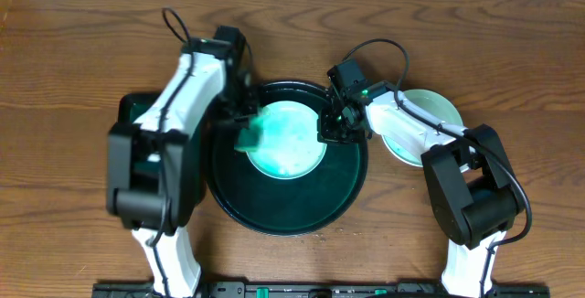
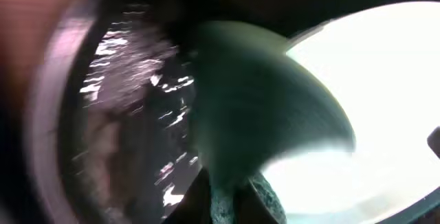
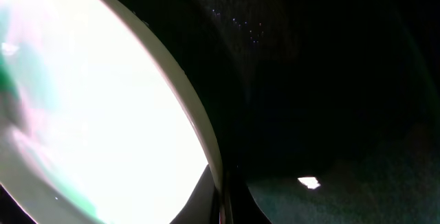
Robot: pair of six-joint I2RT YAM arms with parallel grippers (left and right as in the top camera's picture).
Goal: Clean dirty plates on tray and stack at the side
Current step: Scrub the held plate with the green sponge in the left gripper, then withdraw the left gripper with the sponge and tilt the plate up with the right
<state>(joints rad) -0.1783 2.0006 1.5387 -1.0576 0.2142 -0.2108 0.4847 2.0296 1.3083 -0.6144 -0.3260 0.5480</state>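
The wooden desk (image 1: 73, 42) carries a large round glossy black tray (image 1: 274, 210). A mint-turquoise round plate (image 1: 294, 147) lies inside it, its rim pinched by my right jaws. My left jaws clench a green cloth (image 1: 249, 135) toward the tray's left.

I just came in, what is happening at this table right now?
The two arms are cleaning a mint-turquoise round plate lying on the large round black tray. The left gripper moves a green wiping pad over the plate's left side, while the right gripper seems to pinch its right rim in its jaws. Another pale round plate lies on the wooden table to the right of the tray.
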